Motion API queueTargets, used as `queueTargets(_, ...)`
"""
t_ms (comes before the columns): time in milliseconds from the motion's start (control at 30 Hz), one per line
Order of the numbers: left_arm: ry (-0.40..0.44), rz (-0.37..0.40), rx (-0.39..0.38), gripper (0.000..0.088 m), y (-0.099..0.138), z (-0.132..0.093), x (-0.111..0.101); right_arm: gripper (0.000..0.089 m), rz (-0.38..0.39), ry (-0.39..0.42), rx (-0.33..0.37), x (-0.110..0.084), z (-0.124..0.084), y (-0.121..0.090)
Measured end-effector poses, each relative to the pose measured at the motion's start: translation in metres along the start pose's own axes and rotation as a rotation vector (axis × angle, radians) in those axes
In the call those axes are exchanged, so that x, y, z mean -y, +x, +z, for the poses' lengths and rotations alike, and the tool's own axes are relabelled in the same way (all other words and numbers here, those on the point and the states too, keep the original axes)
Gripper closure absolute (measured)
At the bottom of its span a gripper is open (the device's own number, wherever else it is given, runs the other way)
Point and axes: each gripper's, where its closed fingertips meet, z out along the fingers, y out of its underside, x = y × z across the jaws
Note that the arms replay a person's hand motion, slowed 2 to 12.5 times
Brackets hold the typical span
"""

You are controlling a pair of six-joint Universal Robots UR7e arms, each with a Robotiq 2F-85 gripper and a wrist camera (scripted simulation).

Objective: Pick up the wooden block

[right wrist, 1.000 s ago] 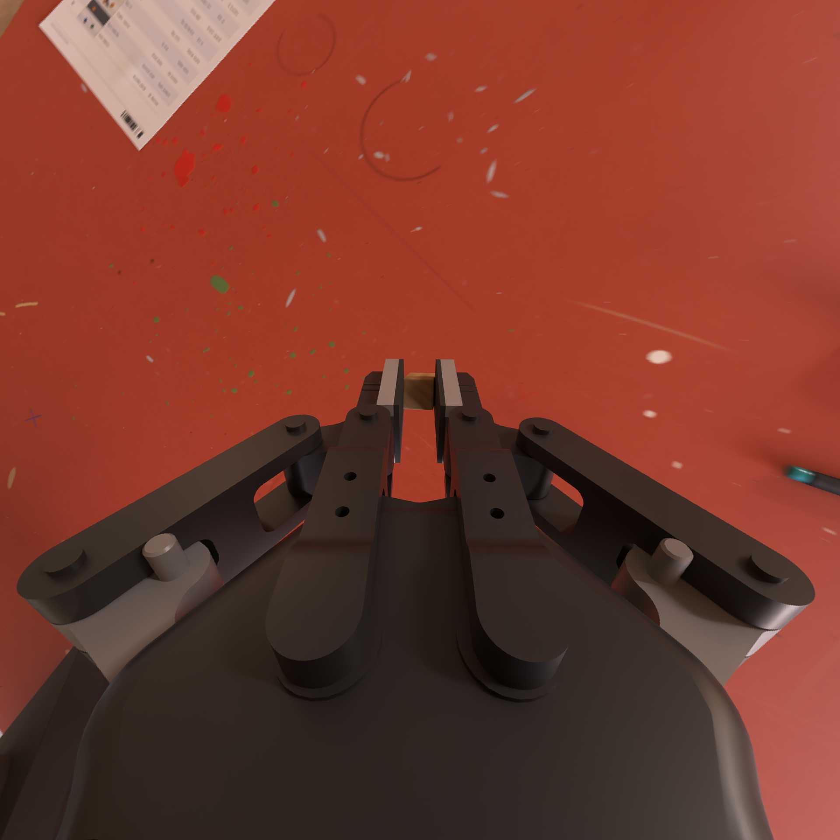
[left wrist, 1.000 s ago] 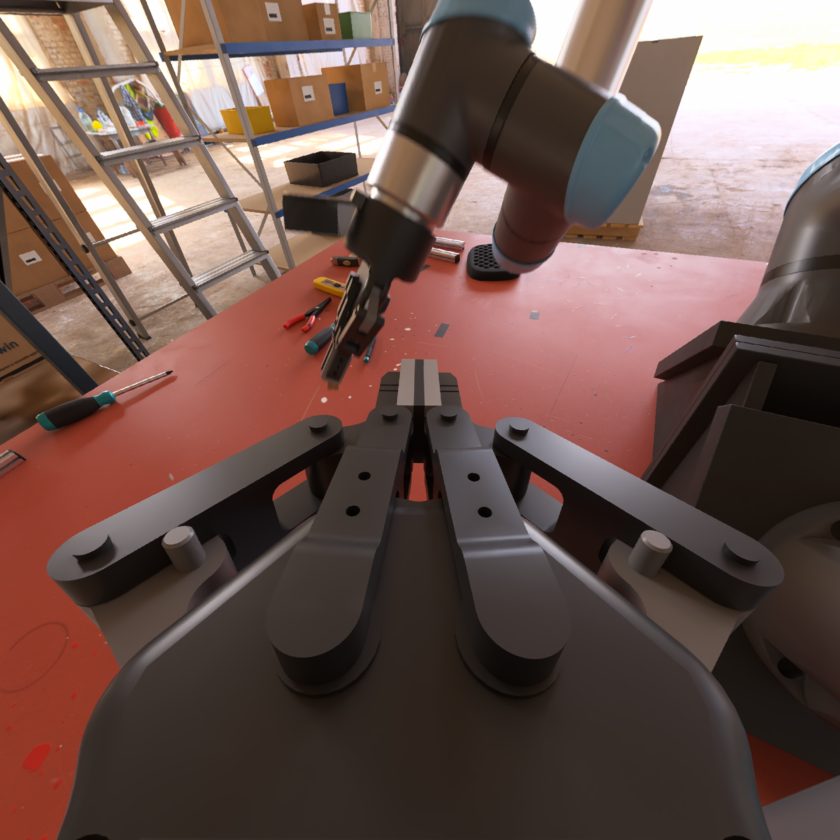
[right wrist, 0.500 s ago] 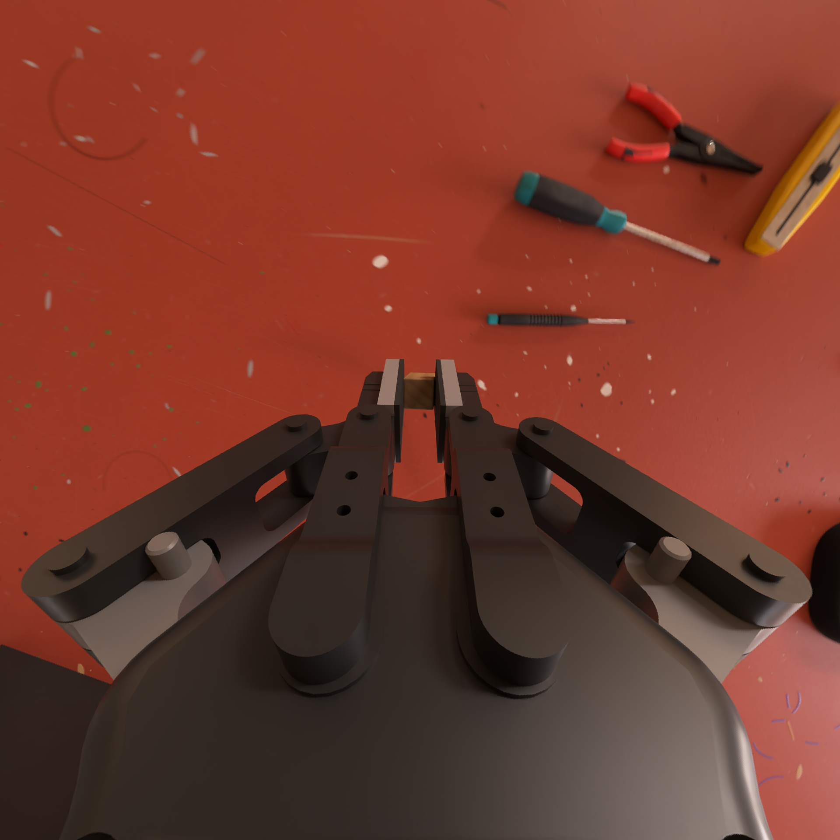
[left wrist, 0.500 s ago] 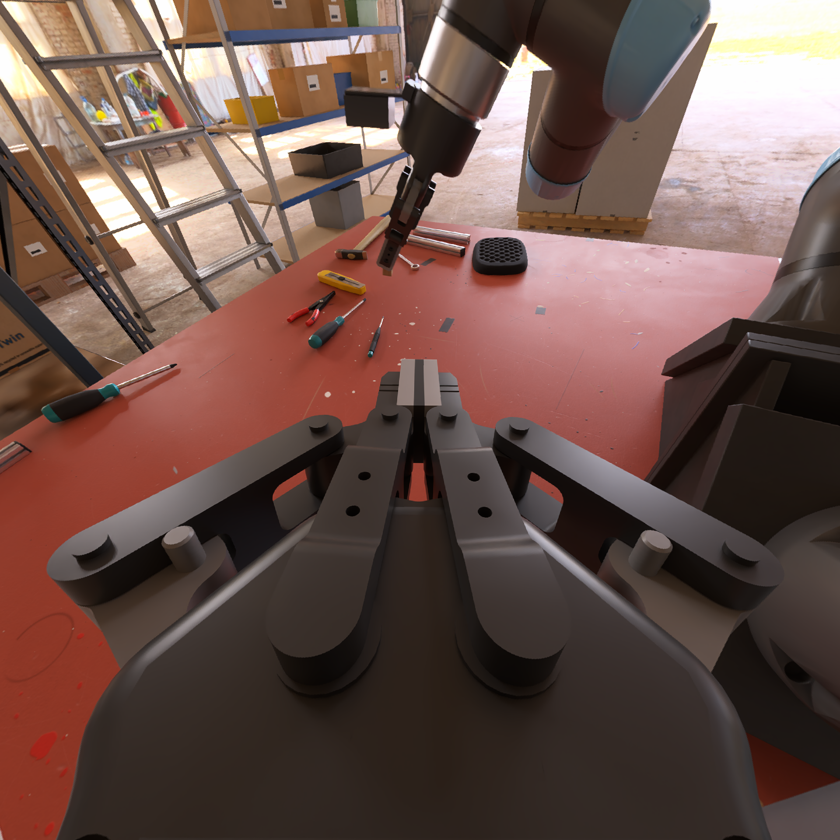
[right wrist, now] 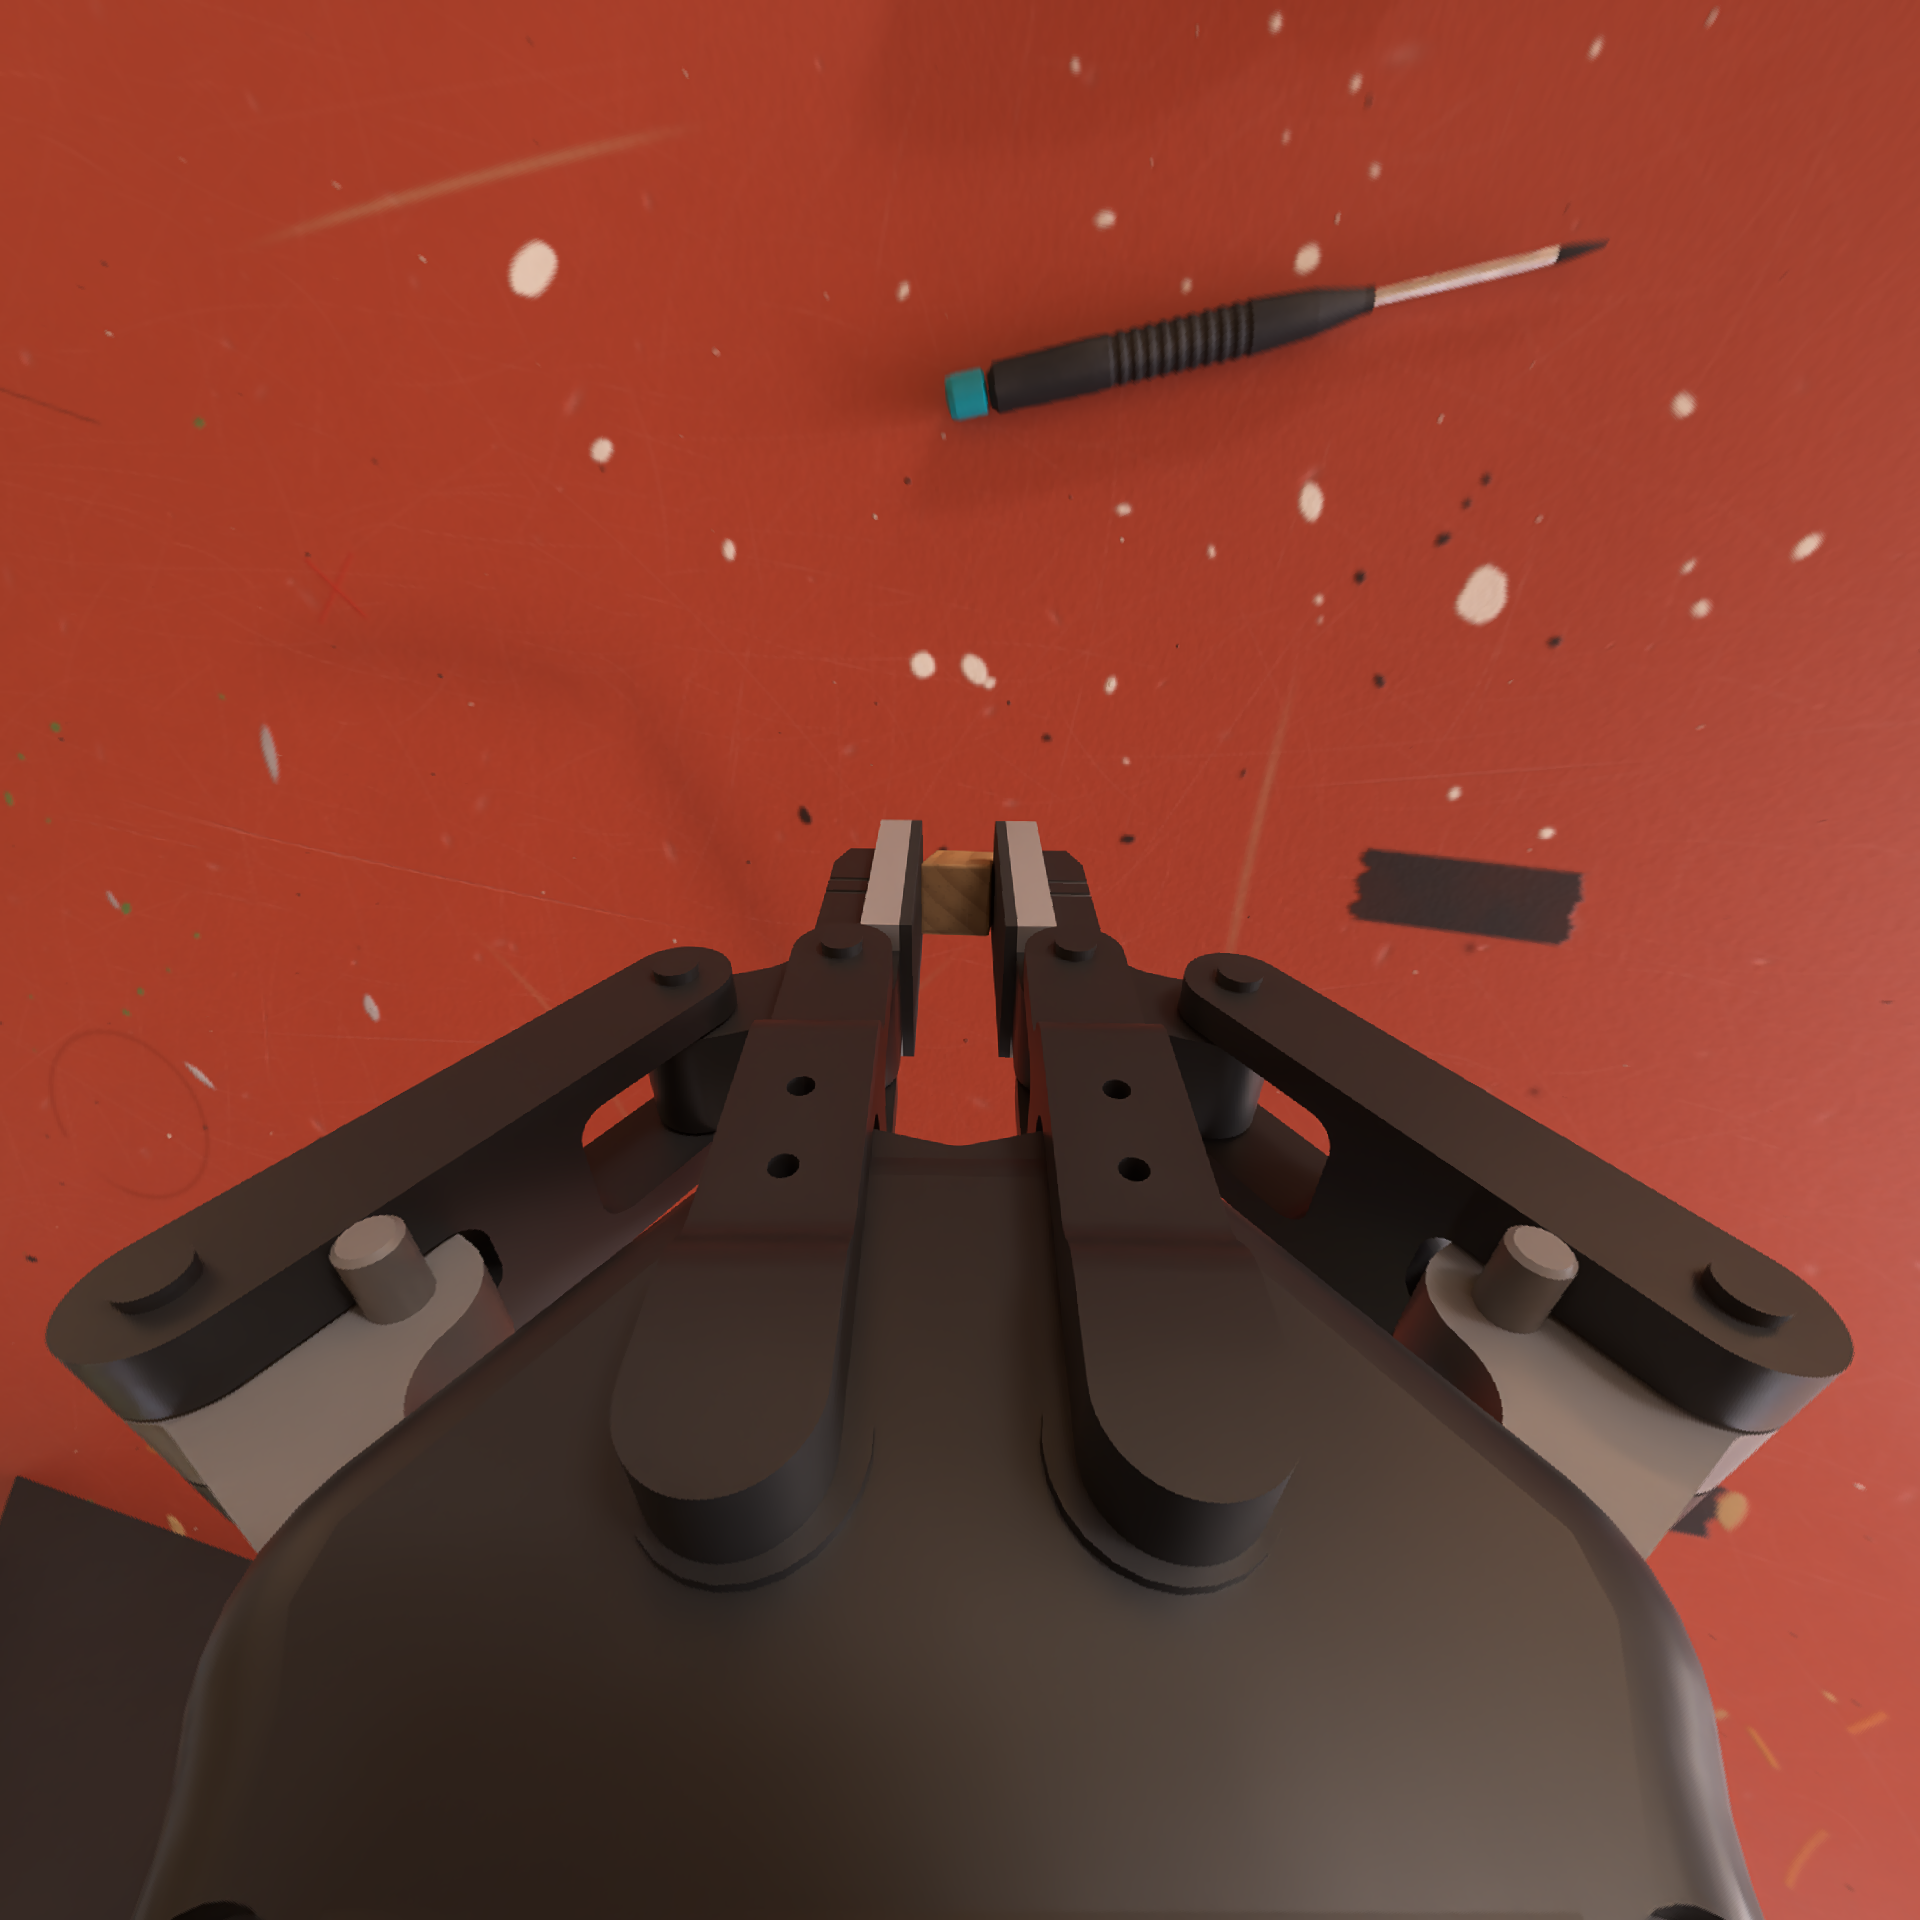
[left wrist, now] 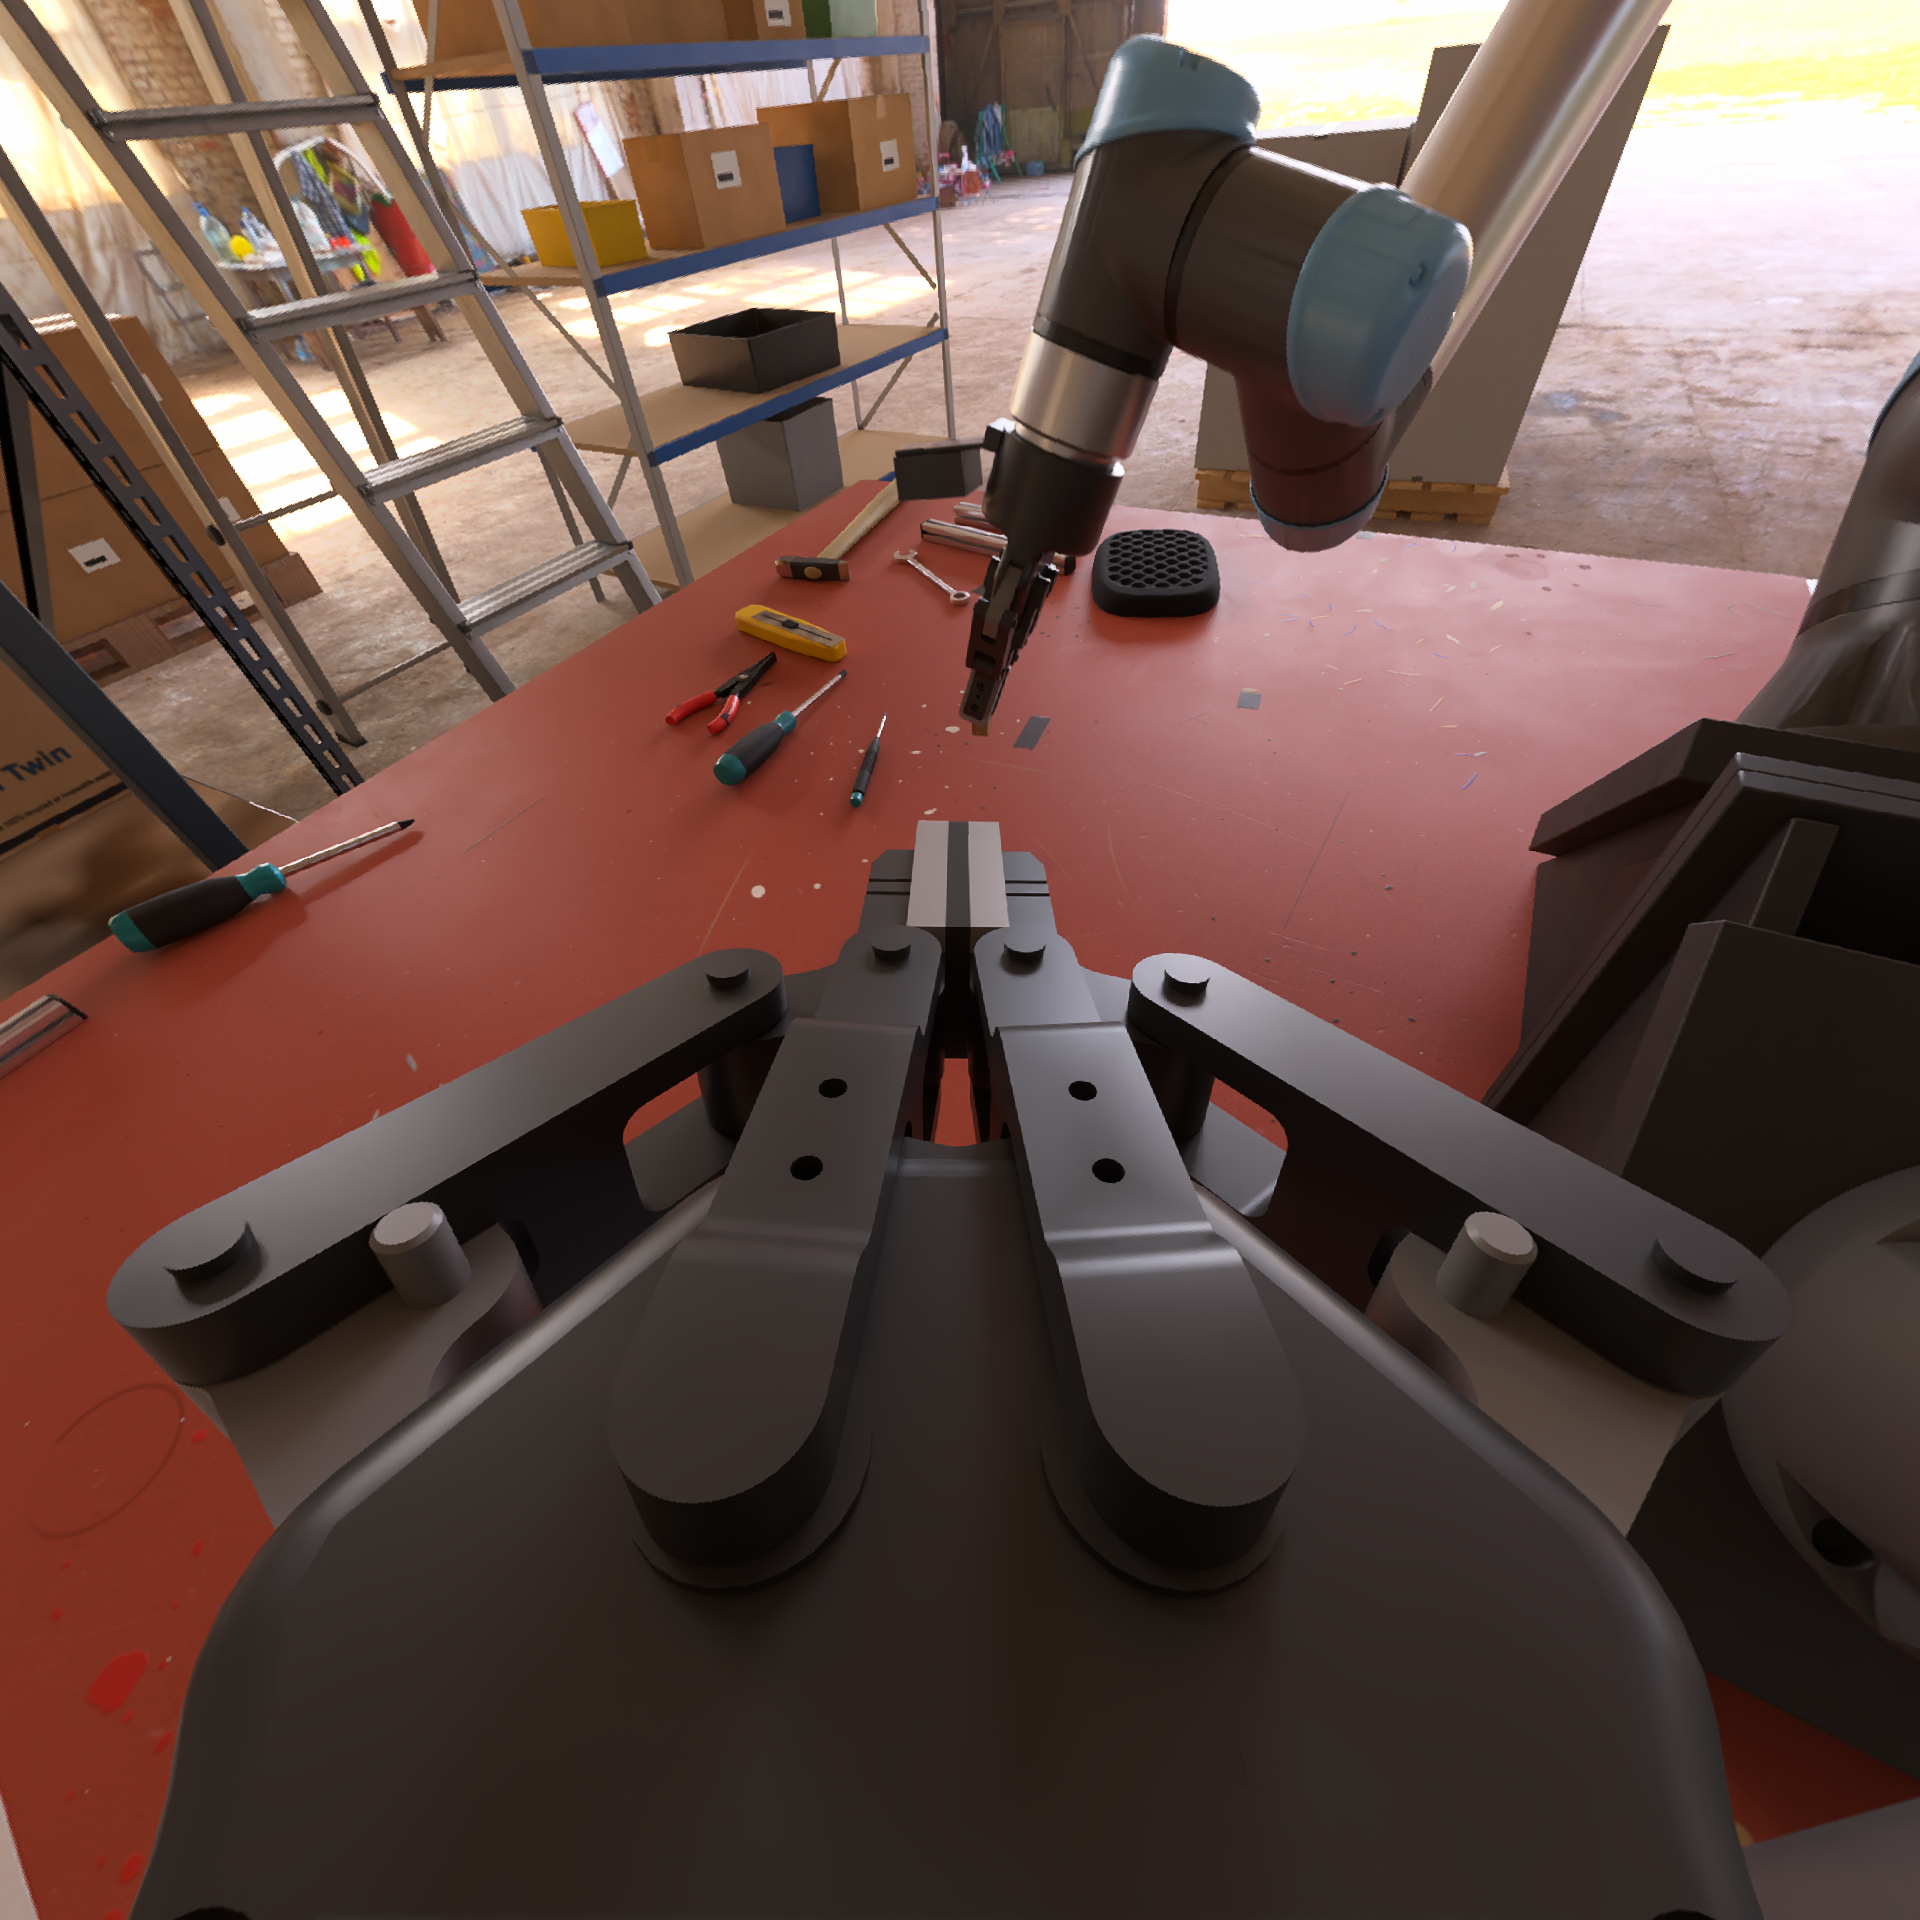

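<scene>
**Wooden block pinched in the right gripper above the red table**

The right gripper (right wrist: 957,883) points down at the red table (right wrist: 520,623), its two grey pads clamped on a small wooden block (right wrist: 954,891). The block sits right at the fingertips, squeezed between the pads. Whether it touches the tabletop or hangs just above it, I cannot tell.

Beyond the fingertips lies a slim black precision screwdriver (right wrist: 1226,332) with a teal cap, well apart from the block. A dark strip of tape (right wrist: 1465,896) is stuck to the table off to one side.

The left gripper (left wrist: 957,873) hovers low over the table, pads pressed together with nothing between them. Ahead of it the right arm (left wrist: 1195,260) reaches down near pliers (left wrist: 722,694) and a yellow utility knife (left wrist: 790,632).
</scene>
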Motion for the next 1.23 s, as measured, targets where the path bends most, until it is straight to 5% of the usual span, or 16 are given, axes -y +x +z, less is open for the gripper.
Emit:
queueTargets(400, -0.006, -0.007, 0.016, 0.0882, -0.005, 0.0, -0.002, 0.0772, 0.04, -0.044, 0.018, -0.016, 0.04, 0.015)
queueTargets(1233, -0.034, -0.017, 0.015, 0.0882, -0.008, 0.009, -0.009, 0.0772, -0.006, -0.069, 0.038, -0.022, 0.063, 0.01)
